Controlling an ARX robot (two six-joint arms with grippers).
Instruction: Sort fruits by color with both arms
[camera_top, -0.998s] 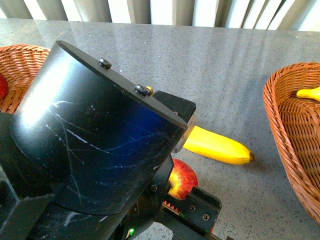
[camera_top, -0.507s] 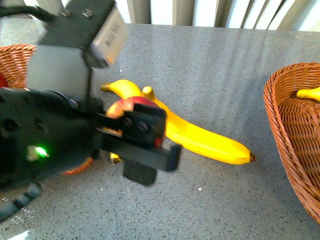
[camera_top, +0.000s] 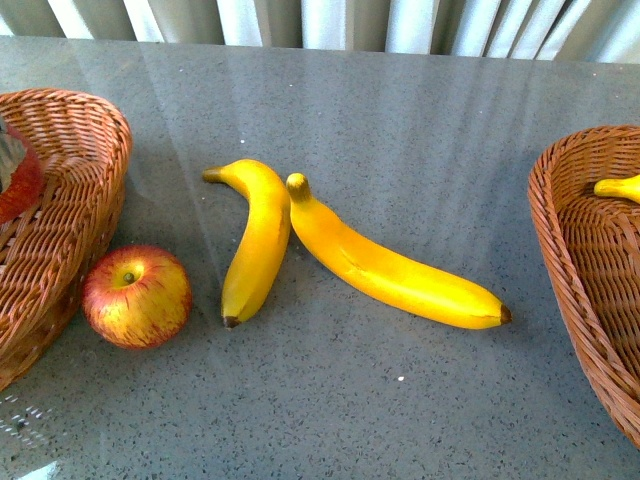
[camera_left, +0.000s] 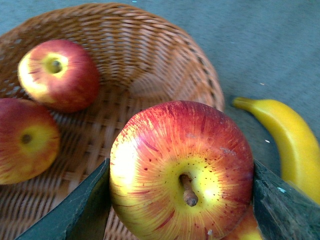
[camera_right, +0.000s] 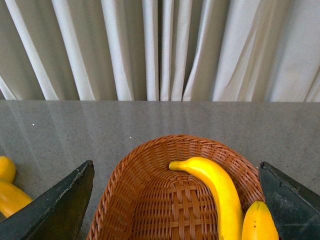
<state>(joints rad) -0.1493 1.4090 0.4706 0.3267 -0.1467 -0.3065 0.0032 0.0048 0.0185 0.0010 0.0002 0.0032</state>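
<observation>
Apple (camera_left: 182, 185), pinched by the left gripper (camera_left: 181, 212), hangs over the left basket (camera_left: 150, 55) holding 2 more apples (camera_left: 57, 75), at 9 o'clock in front view; release looks like a straight drop. Right gripper (camera_right: 173, 202), spread and empty, hovers over the 3 o'clock basket (camera_right: 145, 165).

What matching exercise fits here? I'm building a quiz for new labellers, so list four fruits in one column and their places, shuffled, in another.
Things:
1. apple filling the left wrist view
2. whole apple in the front view
3. longest banana in the front view
4. curved banana in the right wrist view

Places:
A. in the right basket
B. on the table, beside the left basket
C. between the jaws of the left gripper
D. on the table, between the two baskets

Pairs: 1-C, 2-B, 3-D, 4-A
</observation>
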